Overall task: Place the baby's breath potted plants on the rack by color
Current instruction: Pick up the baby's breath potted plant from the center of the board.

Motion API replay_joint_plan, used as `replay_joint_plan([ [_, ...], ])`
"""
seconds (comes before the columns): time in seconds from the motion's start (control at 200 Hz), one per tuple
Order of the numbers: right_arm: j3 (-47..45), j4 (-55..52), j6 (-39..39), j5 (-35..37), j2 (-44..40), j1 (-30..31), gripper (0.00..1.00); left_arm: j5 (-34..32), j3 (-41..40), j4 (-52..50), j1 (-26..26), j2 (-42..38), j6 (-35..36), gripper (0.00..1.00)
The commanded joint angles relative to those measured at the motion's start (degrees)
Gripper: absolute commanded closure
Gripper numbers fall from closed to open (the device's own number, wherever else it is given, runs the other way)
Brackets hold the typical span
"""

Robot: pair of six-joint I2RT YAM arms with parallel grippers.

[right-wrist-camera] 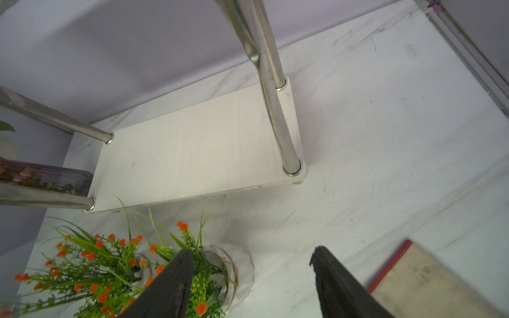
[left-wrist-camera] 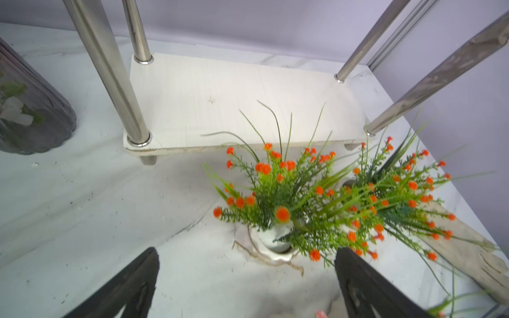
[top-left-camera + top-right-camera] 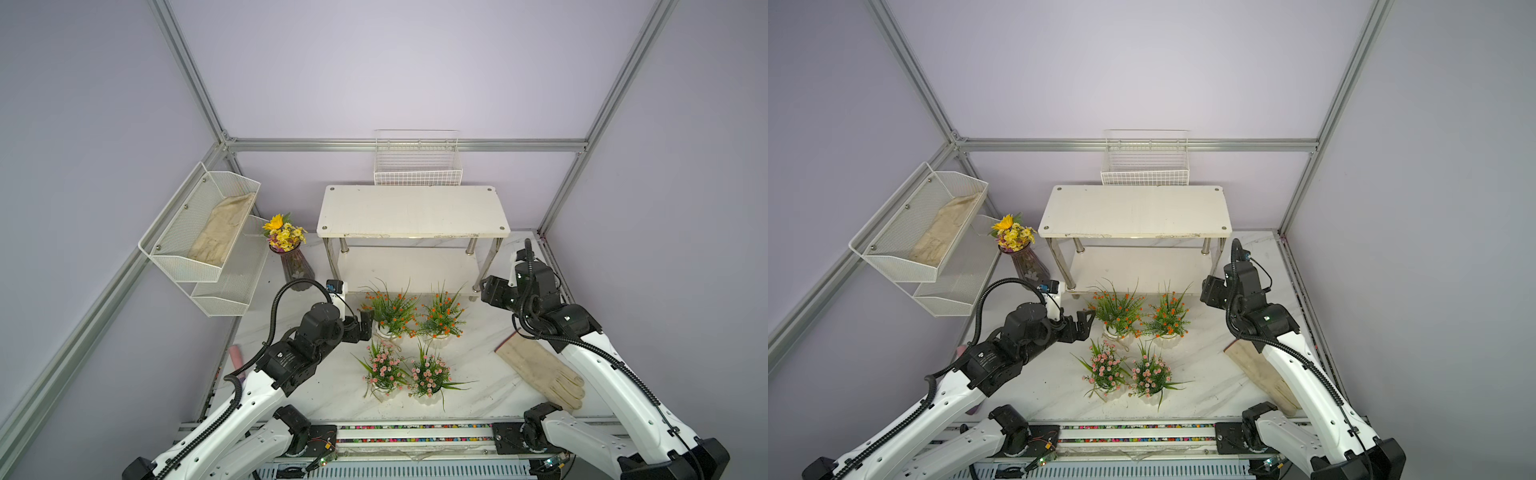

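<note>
The four potted plants stand in a tight square on the counter in front of the rack, none on it yet. The left orange plant and right orange plant are nearer the rack; the left pink plant and right pink plant are nearer the robot.

They look light and a little top-heavy. The grassy leaves are soft and springy and would likely slide out of a grip. The white ribbed pot is the stiff part, so the hold belongs low on its body, under the foliage. The leaves of neighbouring plants mingle, so lifting one may tug the next.

The left arm reaches forward low, with its wrist about level. The left jaws are spread wide and empty, just beside the left orange plant. The right arm is folded beside the rack's front leg and angles down toward the right orange plant. The right jaws stand apart with bare counter between them and hold nothing. One finger overlaps the foliage, and I cannot tell whether it touches.
</note>
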Motion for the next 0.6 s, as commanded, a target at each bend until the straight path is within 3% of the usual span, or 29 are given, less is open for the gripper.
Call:
replay_joint_plan([
  [0.0, 1.8, -5.8, 1.3, 1.2, -1.0, 0.6, 0.29, -9.1, 4.6, -13.4, -3.2, -2.3, -7.7, 0.0],
  [0.145, 1.1, -4.9, 1.0, 0.9, -0.5, 0.8, 0.29, -10.3, 4.5, -23.3, -4.3, -5.1, -13.9, 0.03],
  [0.345, -0.1, -2.5, 0.3, 0.5, 1.1, 0.7, 0.29, -3.0, 3.9, -25.8, -5.5, -5.1, -15.8, 0.07],
  [0.475, -0.1, -2.4, 0.0, 0.6, 1.6, 0.7, 0.3, -0.5, 4.4, -27.9, -10.0, -1.5, -18.4, 0.14],
  [0.595, -0.4, -2.2, 0.1, 0.8, 0.8, 0.7, 0.3, -1.5, 4.4, -32.0, -14.1, 2.1, -22.1, 0.14],
])
